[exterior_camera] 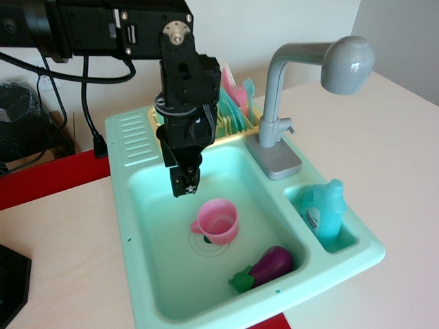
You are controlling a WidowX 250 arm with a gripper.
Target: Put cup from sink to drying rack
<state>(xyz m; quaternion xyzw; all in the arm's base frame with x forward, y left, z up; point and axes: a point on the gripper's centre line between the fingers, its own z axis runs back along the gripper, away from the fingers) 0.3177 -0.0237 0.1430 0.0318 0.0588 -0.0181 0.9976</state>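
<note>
Cup point(218, 221) sits upright over the sink point(147, 226) drain, eggplant point(269, 267) nearby. Tool point(185, 185) hangs just above it, empty; can't tell its opening.

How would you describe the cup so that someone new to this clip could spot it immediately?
Find the mint-green sink and look into its deep basin. Near the round drain, just below the black tool, stands the cup, upright and open at the top. It is small and pink with one loop handle, unlike the purple eggplant lying beside it or the pink plates in the drying rack behind.
</note>
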